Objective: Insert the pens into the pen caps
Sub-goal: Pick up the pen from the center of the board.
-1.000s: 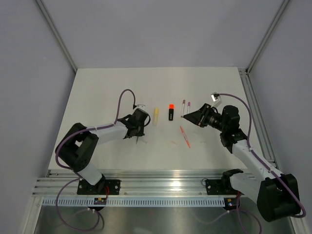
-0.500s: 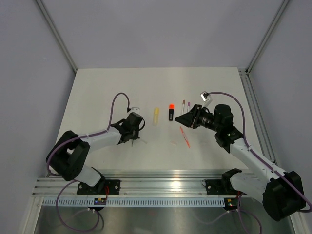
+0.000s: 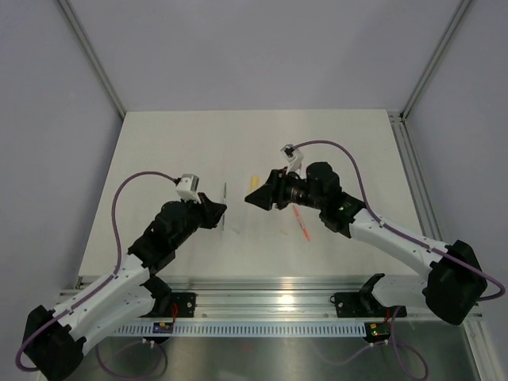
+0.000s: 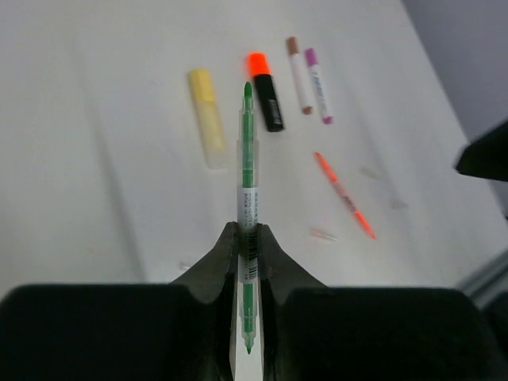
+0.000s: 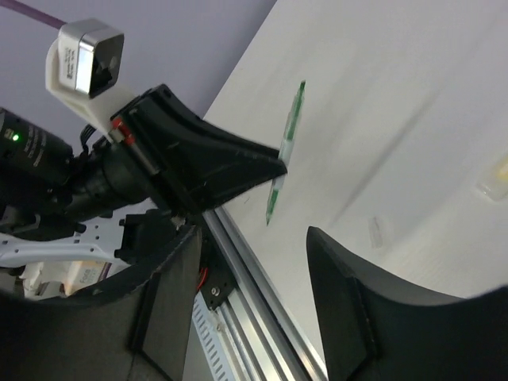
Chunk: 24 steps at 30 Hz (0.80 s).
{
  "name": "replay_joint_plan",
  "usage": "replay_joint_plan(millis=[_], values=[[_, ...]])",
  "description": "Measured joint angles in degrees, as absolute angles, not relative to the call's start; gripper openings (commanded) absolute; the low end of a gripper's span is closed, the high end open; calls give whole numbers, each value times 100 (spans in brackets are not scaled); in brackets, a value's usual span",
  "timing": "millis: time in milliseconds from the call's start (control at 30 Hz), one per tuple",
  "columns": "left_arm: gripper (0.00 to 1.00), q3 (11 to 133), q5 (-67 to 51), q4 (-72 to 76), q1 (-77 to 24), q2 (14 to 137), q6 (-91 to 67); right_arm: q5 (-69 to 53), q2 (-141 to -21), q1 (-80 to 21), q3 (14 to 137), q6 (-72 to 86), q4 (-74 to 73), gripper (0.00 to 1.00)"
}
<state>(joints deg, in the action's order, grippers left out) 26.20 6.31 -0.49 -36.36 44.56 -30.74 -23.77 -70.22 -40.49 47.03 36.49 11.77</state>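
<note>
My left gripper [image 4: 248, 234] is shut on a thin green pen [image 4: 247, 159] with a clear barrel, held above the table with its tip pointing back at the wrist. In the top view the left gripper [image 3: 217, 208] holds the green pen [image 3: 225, 193] just left of my right gripper [image 3: 254, 195]. My right gripper [image 5: 254, 246] is open and empty, facing the green pen [image 5: 286, 147]. A pale yellow highlighter [image 4: 207, 119], a black highlighter with an orange end [image 4: 266, 91], two white pens [image 4: 299, 75] and an orange-red pen [image 4: 344, 194] lie on the table. A small clear cap [image 4: 323, 235] lies near the orange-red pen.
The right arm covers most of the highlighters in the top view; only the yellow highlighter's end [image 3: 254, 179] and the orange-red pen [image 3: 302, 226] show. A metal rail [image 3: 270, 305] runs along the near table edge. Another faint clear cap [image 4: 370, 171] lies beside the orange-red pen.
The left arm has lifted the green pen off the table. The right arm has swung left over the highlighters and its jaws have opened wider.
</note>
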Motion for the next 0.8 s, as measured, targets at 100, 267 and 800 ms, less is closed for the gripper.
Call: replay_joint_plan(millis=[100, 267, 800], values=[[0, 2239, -93, 346, -3638, 3970, -3334, -2056, -7349, -4451, 5083, 3489, 1081, 66], [0, 1990, -917, 788, -3645, 3479, -3664, -1623, -7730, -4856, 5428, 3282, 993, 65], [6, 1737, -1500, 1516, -3647, 3568, -3972, -864, -8071, -5273, 5511, 3173, 965, 0]])
